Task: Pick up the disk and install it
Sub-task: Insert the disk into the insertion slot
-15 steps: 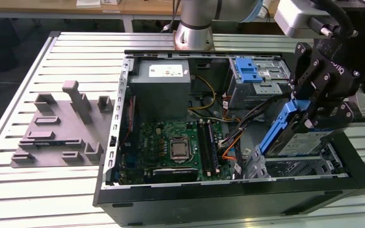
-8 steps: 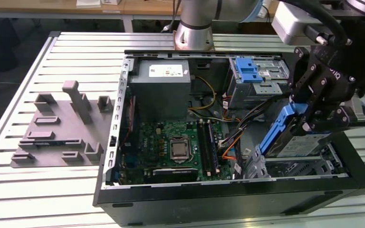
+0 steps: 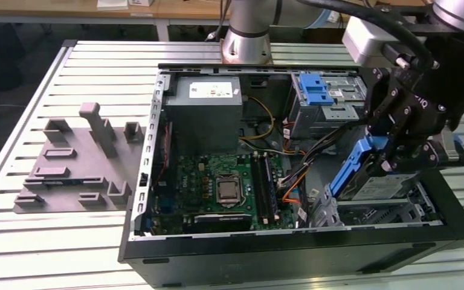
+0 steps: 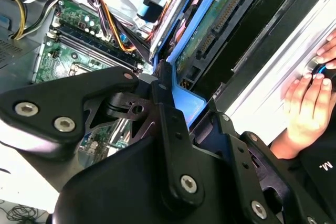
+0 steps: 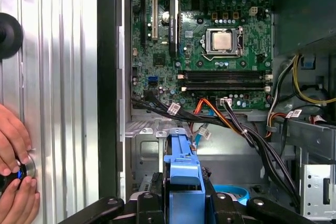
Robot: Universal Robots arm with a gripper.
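My gripper (image 3: 395,158) is shut on the disk (image 3: 374,184), a silver drive framed by blue carrier rails. I hold it tilted, one end down, just over the metal drive bay (image 3: 377,212) in the near corner of the open computer case, at the exterior view's right. In the first wrist view the disk's blue rail (image 5: 182,169) stands between the black fingers (image 5: 148,203) above the bay (image 5: 147,150). The second wrist view looks along the disk's green circuit-board side (image 4: 210,24), with its blue rail (image 4: 186,102) pinched at the finger (image 4: 164,90).
Orange, black and blue cables (image 3: 301,175) run close beside the bay. Further in are the motherboard (image 3: 220,187), a grey power supply (image 3: 208,109) and a drive cage with a blue latch (image 3: 316,90). A grey fixture (image 3: 79,160) lies on the slatted table. A person's hand (image 5: 13,182) rests beside the case.
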